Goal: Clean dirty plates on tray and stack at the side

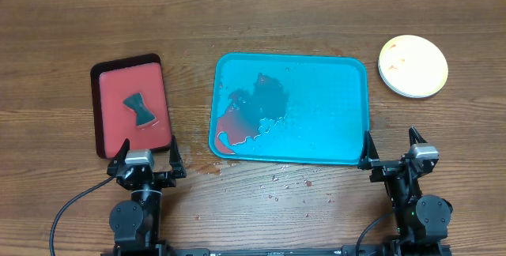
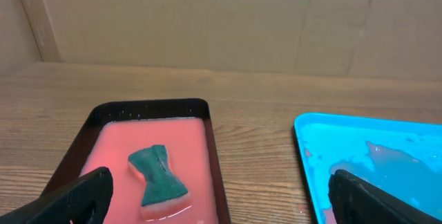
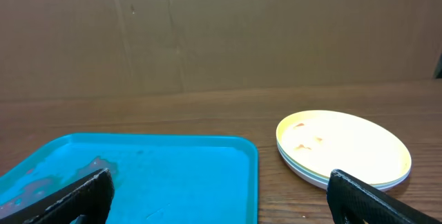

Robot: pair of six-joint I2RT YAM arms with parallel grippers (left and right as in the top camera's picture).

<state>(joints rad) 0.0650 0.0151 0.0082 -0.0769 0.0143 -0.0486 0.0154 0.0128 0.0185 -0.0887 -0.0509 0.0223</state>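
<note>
The turquoise tray [image 1: 332,141] lies mid-table with no plates on it, only red and dark wet smears at its left; it also shows in the left wrist view [image 2: 387,131] and the right wrist view [image 3: 193,162]. The plates [image 1: 413,66] sit stacked on the table to the tray's right, the yellow-green one on top with faint red marks, seen too in the right wrist view [image 3: 342,148]. My left gripper [image 1: 147,163] is open and empty at the front, near the red tray's front edge. My right gripper [image 1: 391,155] is open and empty at the front right, near the tray's right corner.
A black-rimmed red tray [image 1: 118,82] at the left holds pink liquid and a dark green sponge [image 1: 139,109], also in the left wrist view [image 2: 157,175]. Small droplets [image 1: 285,183] dot the wood in front of the turquoise tray. A cardboard wall stands behind the table.
</note>
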